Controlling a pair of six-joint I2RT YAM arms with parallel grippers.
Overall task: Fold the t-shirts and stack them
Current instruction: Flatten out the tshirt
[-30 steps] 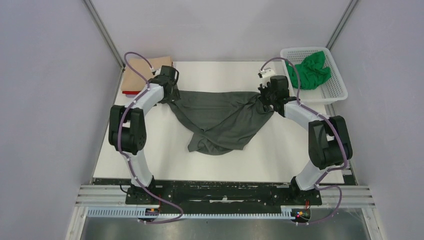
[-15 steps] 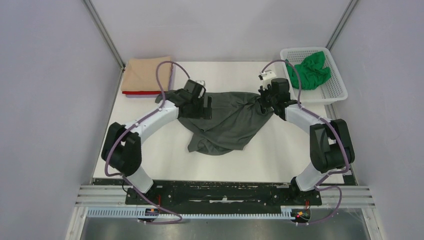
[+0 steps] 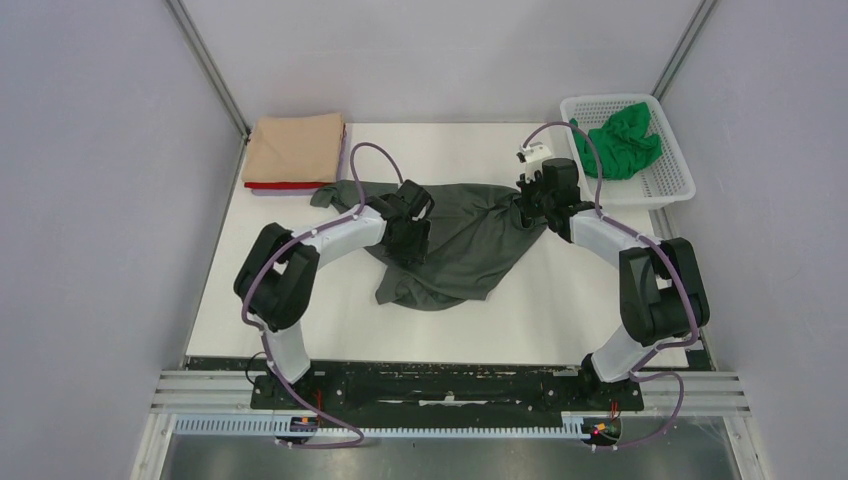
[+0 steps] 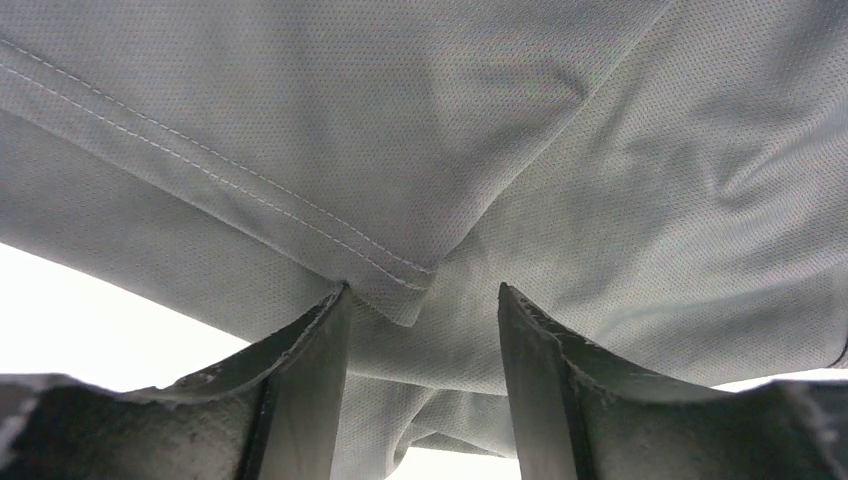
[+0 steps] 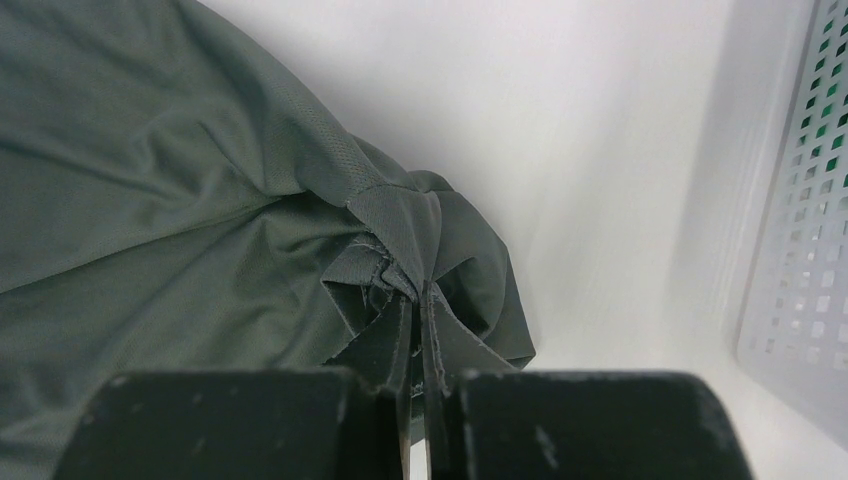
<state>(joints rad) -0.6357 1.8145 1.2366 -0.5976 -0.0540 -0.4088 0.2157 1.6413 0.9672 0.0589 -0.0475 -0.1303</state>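
A dark grey t-shirt lies crumpled across the middle of the table. My left gripper is over its left half, pointing down into the cloth. In the left wrist view the gripper is open, and a stitched hem corner of the grey t-shirt sits between the fingertips. My right gripper is shut on a bunched right corner of the grey t-shirt. A folded tan t-shirt rests on a red one at the back left. A green t-shirt lies in the basket.
The white mesh basket stands at the back right, just beyond my right gripper, and its wall shows in the right wrist view. White table surface lies in front of the shirt. Grey walls close in both sides.
My left arm has left the shirt's left end and swung right and nearer, onto the shirt's middle. The freed left end now lies slack. The right arm has held still.
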